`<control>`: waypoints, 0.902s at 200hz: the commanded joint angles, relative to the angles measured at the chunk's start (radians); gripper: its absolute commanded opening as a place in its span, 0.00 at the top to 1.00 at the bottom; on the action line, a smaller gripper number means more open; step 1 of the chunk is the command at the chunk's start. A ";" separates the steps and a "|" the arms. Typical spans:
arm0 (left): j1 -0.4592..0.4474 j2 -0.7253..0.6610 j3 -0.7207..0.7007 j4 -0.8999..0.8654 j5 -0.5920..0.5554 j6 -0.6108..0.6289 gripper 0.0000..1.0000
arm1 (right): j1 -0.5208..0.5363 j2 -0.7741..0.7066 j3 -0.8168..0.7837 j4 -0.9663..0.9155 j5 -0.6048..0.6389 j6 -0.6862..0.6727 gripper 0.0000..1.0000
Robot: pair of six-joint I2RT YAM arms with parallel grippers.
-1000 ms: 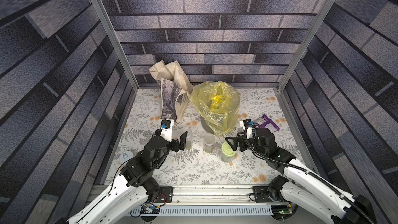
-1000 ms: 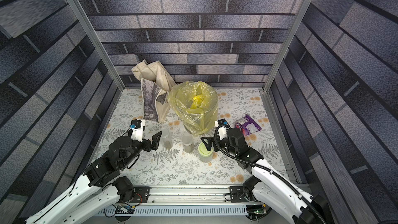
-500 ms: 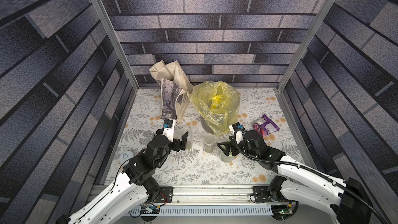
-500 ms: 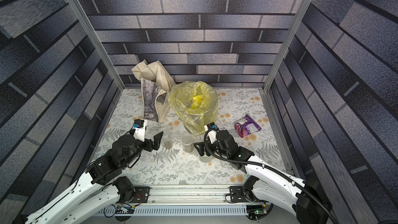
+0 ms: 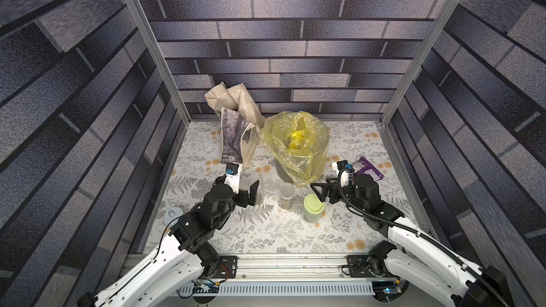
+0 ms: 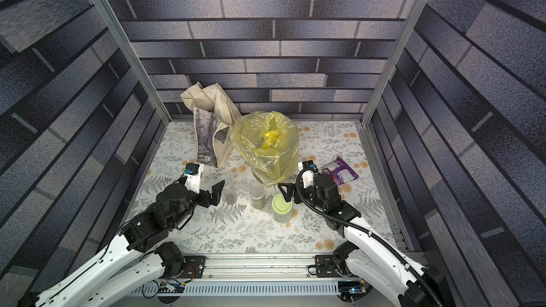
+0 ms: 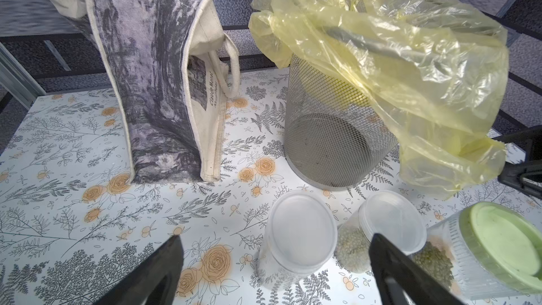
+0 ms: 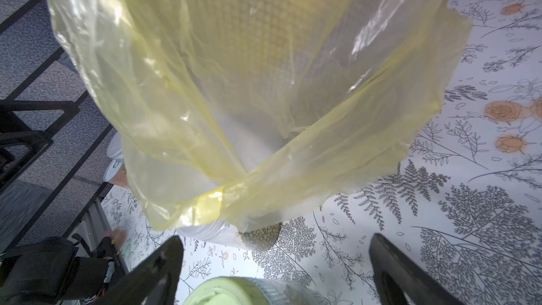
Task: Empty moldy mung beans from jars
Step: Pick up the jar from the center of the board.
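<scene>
Three jars stand in a row in front of the bucket. The left slim jar (image 5: 254, 185) (image 7: 300, 230) has a whitish lid and stands below and beyond the spread fingers of my open left gripper (image 5: 251, 187) (image 7: 275, 249), touching neither. The middle slim jar (image 5: 286, 196) (image 7: 393, 221) shows olive-green mung beans (image 7: 352, 249) (image 8: 261, 236) through its wall. The wide ribbed jar with a pale green lid (image 5: 313, 206) (image 8: 231, 291) lies just below my open, empty right gripper (image 5: 320, 193) (image 8: 275, 255).
A grey mesh bucket (image 5: 283, 172) (image 7: 331, 136) with a yellow plastic bag (image 5: 297, 143) (image 8: 249, 68) stands close behind the jars. A cream tote (image 5: 236, 131) (image 7: 152, 68) stands to its left and a purple packet (image 5: 367, 168) to its right. A small round lid (image 5: 174, 214) lies at the table's left edge.
My right gripper swung left over the green-lidded jar, then drew back to the right. My left gripper held nearly still near the left slim jar. Both stayed open.
</scene>
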 commanded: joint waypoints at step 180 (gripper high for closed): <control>0.030 0.175 0.092 -0.008 0.059 -0.024 0.00 | 0.192 -0.033 -0.074 -0.126 0.058 -0.027 0.00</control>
